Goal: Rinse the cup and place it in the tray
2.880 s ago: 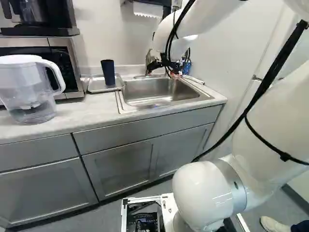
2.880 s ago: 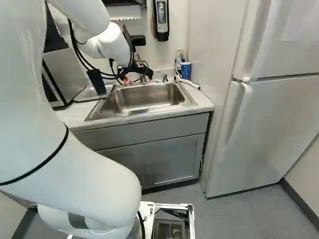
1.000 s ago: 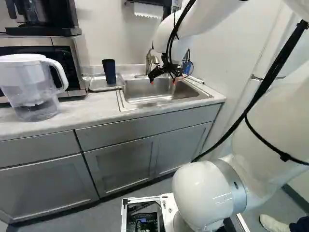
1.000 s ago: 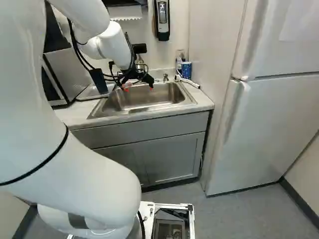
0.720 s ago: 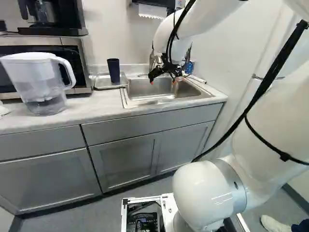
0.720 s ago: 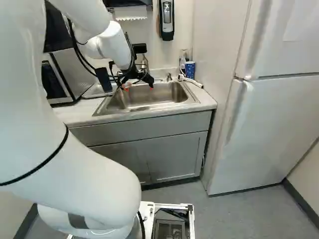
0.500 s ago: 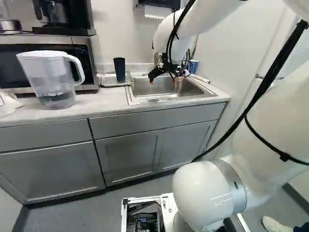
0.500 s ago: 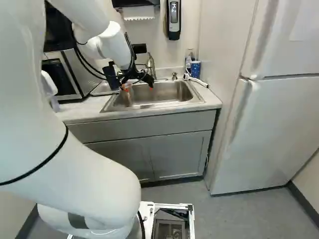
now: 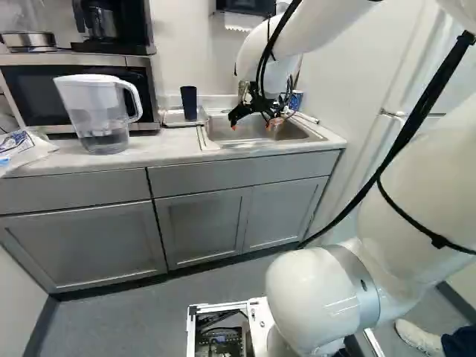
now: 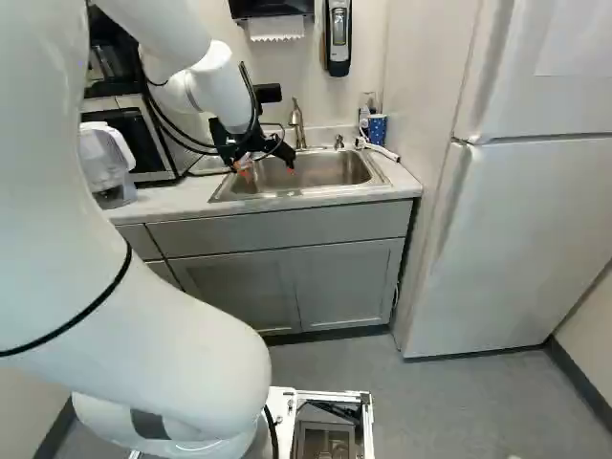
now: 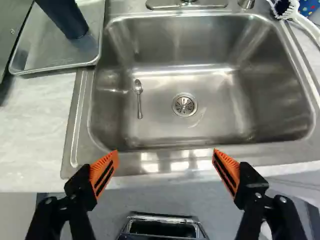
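Gripper (image 11: 166, 151): fingers spread, nothing held, toward near side of sink (image 11: 260, 95) | cup (image 11: 65, 17): left and far of it, in tray (image 11: 52, 52), long axis upright | judged: placing probably done; back off nearward

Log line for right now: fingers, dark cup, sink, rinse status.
fingers: open, empty, above sink | dark cup: standing on tray | sink: spoon beside drain | rinse: cannot tell

No text, label, brand, number or sign can be read here.
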You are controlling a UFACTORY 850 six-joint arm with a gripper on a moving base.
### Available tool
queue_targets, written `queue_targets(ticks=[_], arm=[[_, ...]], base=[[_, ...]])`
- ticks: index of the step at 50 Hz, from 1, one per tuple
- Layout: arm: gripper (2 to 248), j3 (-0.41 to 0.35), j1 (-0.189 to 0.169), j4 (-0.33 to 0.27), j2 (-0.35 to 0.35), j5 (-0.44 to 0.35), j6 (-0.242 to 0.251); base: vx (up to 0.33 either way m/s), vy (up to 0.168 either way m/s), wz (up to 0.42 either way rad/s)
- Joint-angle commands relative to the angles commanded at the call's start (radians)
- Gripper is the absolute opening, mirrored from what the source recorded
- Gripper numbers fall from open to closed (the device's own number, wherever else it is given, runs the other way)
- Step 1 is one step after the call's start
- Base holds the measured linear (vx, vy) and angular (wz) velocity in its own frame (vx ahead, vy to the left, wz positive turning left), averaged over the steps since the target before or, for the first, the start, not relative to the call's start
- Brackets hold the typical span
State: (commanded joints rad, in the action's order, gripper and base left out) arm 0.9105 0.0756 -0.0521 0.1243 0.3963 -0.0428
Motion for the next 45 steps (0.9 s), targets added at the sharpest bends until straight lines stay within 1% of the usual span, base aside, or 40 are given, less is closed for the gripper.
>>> queue_targets(ticks=[6, 22, 45], arm=[[247, 0.0, 0.0, 0.0, 0.0, 0.0, 0.0], [247, 0.0, 0.0, 0.0, 0.0, 0.0, 0.0], [247, 0.0, 0.0, 0.0, 0.0, 0.0, 0.0]], base=[[-0.178, -0.021, 0.028], [-0.17, -0.059, 0.033], [-0.169, -0.076, 0.025]])
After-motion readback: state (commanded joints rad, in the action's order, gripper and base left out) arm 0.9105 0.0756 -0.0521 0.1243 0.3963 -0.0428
